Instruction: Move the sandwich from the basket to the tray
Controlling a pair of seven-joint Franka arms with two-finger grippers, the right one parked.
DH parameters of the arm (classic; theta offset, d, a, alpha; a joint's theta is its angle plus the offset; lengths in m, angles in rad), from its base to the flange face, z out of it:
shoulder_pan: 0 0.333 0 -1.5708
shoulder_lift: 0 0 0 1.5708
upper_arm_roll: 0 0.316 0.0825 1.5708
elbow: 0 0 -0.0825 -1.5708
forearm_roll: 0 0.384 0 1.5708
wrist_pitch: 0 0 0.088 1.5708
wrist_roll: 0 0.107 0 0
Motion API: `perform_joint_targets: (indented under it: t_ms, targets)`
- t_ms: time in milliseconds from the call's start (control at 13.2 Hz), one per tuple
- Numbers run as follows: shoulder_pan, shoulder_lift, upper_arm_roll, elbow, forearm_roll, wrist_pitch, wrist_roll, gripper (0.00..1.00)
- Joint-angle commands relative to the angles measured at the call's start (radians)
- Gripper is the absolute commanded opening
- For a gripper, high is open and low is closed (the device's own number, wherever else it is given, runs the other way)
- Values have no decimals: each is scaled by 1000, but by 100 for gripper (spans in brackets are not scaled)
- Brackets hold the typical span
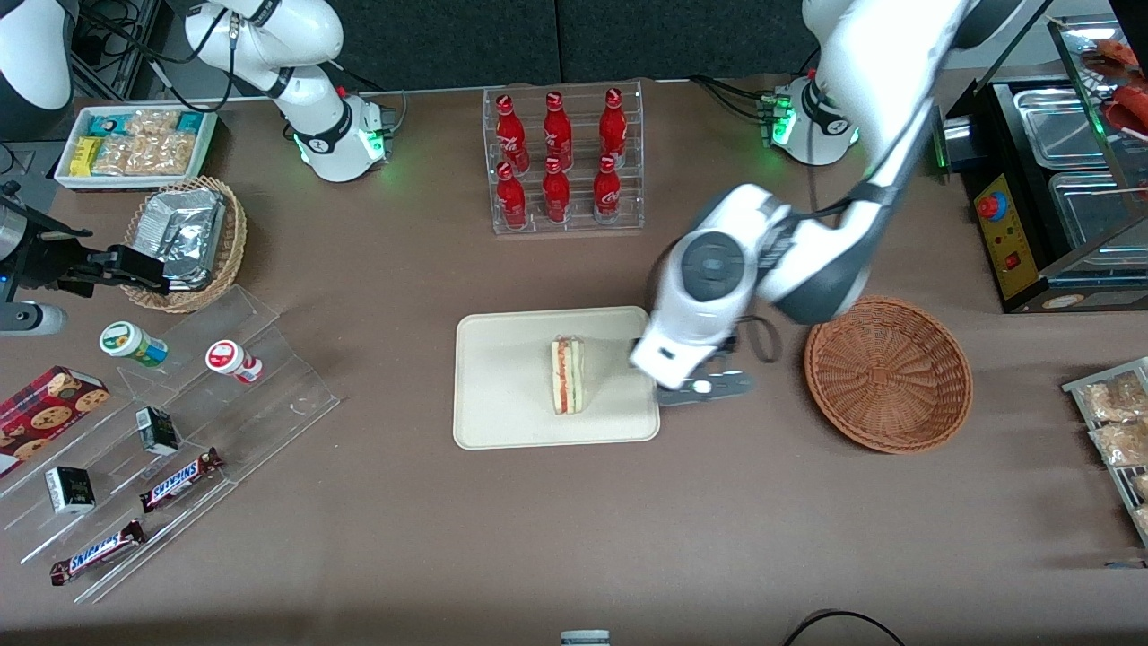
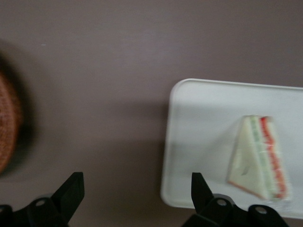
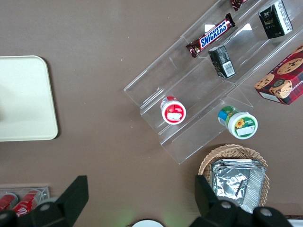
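Note:
The sandwich (image 1: 568, 375), a pale triangular wedge with red and green filling, lies on the cream tray (image 1: 502, 395) in the middle of the table. It also shows in the left wrist view (image 2: 258, 158) on the tray (image 2: 203, 137). The reddish-brown basket (image 1: 888, 372) stands empty toward the working arm's end; its edge shows in the wrist view (image 2: 7, 127). My left gripper (image 1: 708, 386) (image 2: 137, 187) hangs open and empty above the table between the tray's edge and the basket, apart from the sandwich.
A clear rack of red bottles (image 1: 563, 160) stands farther from the front camera than the tray. A tan wicker basket with foil packets (image 1: 184, 240), a white snack box (image 1: 134, 144) and clear steps with snacks (image 1: 170, 449) lie toward the parked arm's end. A black appliance (image 1: 1049, 179) stands beside the basket.

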Motion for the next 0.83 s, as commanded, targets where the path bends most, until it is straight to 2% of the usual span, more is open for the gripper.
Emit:
perform_joint_targets:
  t_ms: [0,76,227,303,454,756]
  targets:
    - [126,-199,-11,-242,-56,37,155,100]
    - [176,-234,-11,-287,-60,38,216,100]
    - [288,-308,-10,-360,-122,37,404,100]
    - [342,-341,-10,-388,-130,35,463,100]
    - [407,-391,-5,-397,-138,18,519,100]
    - [523,-504,-2,-367,-202,-79,647,100]
